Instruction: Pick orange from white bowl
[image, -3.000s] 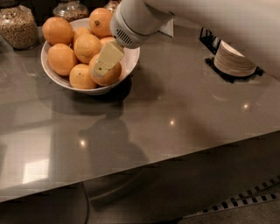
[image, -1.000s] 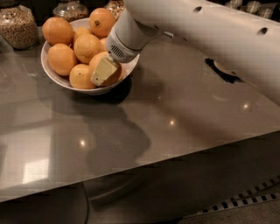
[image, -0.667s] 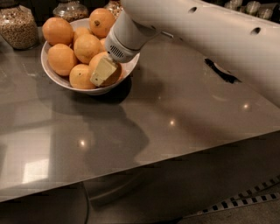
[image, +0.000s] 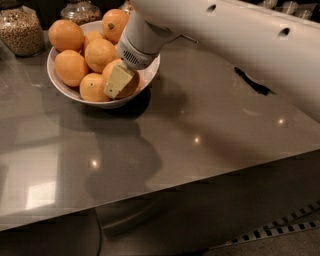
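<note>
Grain is filling a glass jar (image: 18, 30) that is standing at the far left edge of the grey countertop (image: 200, 150), and a second jar (image: 80, 10) is sitting behind the bowl, cut off by the top of the view. Just right of the first jar, the white bowl (image: 107, 104) is resting on the counter and casting a dark shadow toward the front right. Oranges are crowding it: one (image: 65, 34) is lying high at the back left, one with a dark stem dot (image: 114, 22) is sitting at the back, and others (image: 100, 52) (image: 70, 67) (image: 92, 87) are filling the middle and the near left side.

At the bowl's near right side, the orange (image: 134, 84) is lying against the rim, still inside the bowl and touching its neighbours. The gripper (image: 119, 82) is reaching down into the bowl from the upper right and is gripping this fruit: one cream-coloured finger (image: 117, 79) is pressing flat across its near face, while the other finger is hiding behind it.

The white arm (image: 225, 35) is stretching from the ribbed wrist above the bowl across the top of the view to the right edge. Below it, the edge of a black plate rack is showing on the counter, and small light reflections are glinting on the glossy surface. At the bottom right, a black-and-white striped strip (image: 280, 230) is running along the floor.
</note>
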